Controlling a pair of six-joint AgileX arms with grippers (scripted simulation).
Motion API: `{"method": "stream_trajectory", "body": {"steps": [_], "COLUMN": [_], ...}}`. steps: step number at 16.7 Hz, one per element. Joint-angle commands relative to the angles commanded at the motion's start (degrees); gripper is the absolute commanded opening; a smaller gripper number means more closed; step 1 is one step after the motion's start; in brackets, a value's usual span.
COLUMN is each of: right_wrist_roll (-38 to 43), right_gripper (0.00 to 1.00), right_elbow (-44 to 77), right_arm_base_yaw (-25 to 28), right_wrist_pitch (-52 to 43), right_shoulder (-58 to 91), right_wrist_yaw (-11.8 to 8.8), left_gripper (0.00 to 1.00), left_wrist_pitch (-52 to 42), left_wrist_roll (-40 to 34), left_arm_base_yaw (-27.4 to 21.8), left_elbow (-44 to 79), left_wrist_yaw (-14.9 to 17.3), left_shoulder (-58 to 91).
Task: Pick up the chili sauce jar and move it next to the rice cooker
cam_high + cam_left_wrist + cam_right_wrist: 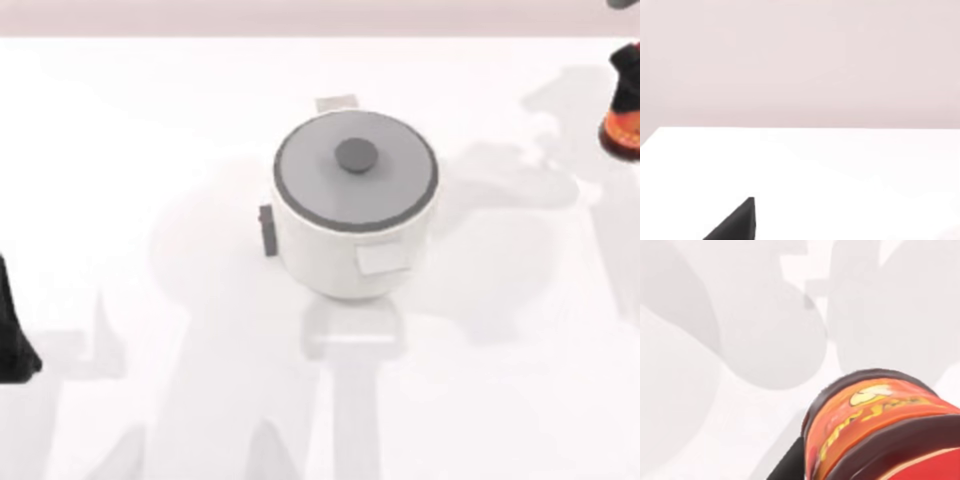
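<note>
The cooker [355, 203] stands near the middle of the table [150, 150], lid on, its pale tab toward the near edge and its dark handle toward the left edge. The jar [622, 128] is at the right edge of the table, toward the far corner, partly cut off in the top view and well apart from the cooker. The right gripper [628, 75] is at the jar; the dark mass above the orange label is its body. In the right wrist view the jar [880, 427] fills the near field with the table shadows far behind it, which suggests it is lifted and held, but the fingers are not clearly shown, so the grip cannot be told for certain. The jar's long axis appears roughly upright. The coming move runs from the right edge toward the cooker's right side. The left gripper [12, 340] is parked at the left edge; its opening cannot be told.
</note>
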Motion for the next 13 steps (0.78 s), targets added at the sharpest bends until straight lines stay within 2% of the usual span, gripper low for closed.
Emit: {"method": "stream_trajectory", "body": {"steps": [4,10,13], "right_wrist_roll": [-0.1,0.1,4.0], "right_gripper": [0.00,0.00,0.00], "right_elbow": [-8.6,-9.3,-10.9], "right_arm_base_yaw": [0.1,-0.2,1.4], "right_wrist_pitch": [-1.0,-1.0,0.4], "right_shoulder": [-9.0,-9.8,-10.3], "right_wrist_yaw": [-0.1,-0.1,1.1], "left_gripper": [1.00,1.00,1.00], "left_wrist_pitch": [0.0,0.0,0.0], "left_wrist_roll": [0.0,0.0,0.0], "left_arm_base_yaw": [0.0,0.0,0.0], "left_elbow": [0.0,0.0,0.0], "left_wrist_yaw": [0.0,0.0,0.0], "left_shoulder": [0.0,0.0,0.0]}}
